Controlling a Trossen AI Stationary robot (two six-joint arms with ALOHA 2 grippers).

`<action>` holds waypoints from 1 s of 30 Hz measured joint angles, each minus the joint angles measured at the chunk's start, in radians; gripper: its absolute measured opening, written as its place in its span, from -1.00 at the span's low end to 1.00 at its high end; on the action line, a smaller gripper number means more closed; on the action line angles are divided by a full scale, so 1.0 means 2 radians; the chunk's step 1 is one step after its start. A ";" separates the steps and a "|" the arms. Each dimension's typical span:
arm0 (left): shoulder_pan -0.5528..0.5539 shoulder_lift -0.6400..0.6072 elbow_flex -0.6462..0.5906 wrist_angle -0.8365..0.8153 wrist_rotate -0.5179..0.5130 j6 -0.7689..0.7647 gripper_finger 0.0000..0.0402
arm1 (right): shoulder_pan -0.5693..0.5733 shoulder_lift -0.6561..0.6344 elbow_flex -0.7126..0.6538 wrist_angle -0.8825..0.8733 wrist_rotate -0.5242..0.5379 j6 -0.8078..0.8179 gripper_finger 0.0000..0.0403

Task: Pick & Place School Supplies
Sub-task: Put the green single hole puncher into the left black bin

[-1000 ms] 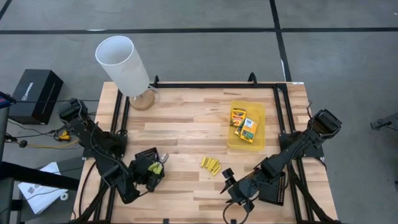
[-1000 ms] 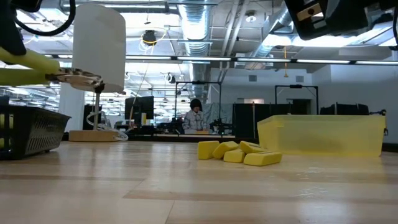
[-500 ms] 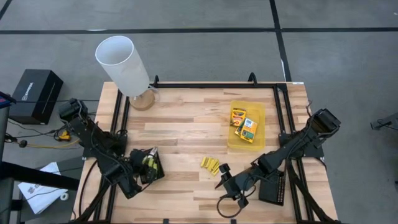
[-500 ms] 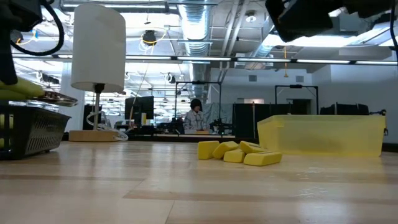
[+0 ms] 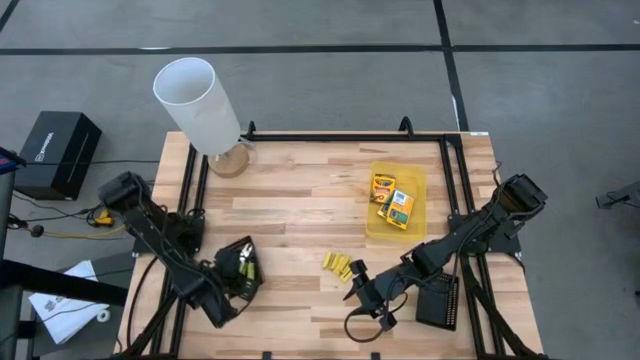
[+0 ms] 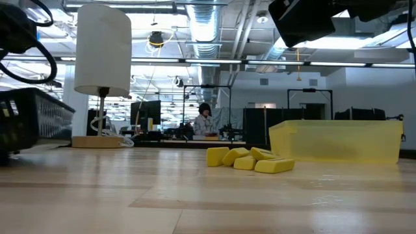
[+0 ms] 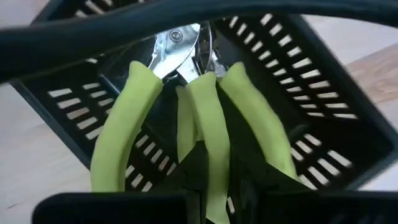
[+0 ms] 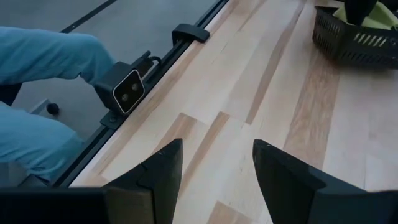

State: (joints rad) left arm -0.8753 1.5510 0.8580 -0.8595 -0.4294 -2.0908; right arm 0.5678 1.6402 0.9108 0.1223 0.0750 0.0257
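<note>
Pliers [image 7: 186, 112] sit clamped by one handle in your left gripper [image 5: 238, 272] inside the black tray [image 7: 298, 81], so a skewed release may snag them on the mesh, while your open right gripper [image 8: 214, 163] nears the yellow sticks [image 5: 338, 265] and may scatter them.

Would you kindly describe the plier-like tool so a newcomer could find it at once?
Start at the wooden table and go to its near-left corner, where a black square mesh tray sits. Inside it, held by the left gripper, is the small metal plier-like tool; it has metal jaws and yellow-green handles.
</note>
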 joint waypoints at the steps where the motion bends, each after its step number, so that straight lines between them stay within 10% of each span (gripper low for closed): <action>1: 0.000 0.004 0.001 0.001 0.000 0.000 -0.84 | 0.000 0.000 0.000 0.000 0.000 0.000 -0.08; 17: 0.000 -0.080 -0.002 0.022 -0.059 0.063 -0.03 | -0.015 0.000 0.000 0.021 -0.016 -0.003 -0.08; 30: 0.032 -0.161 -0.001 0.049 -0.197 0.267 -0.05 | -0.020 0.000 0.000 0.051 -0.025 -0.029 -0.08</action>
State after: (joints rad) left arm -0.8123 1.2280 0.8551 -0.7606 -0.8236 -1.5575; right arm 0.5274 1.6405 0.9112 0.2246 0.0254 -0.0332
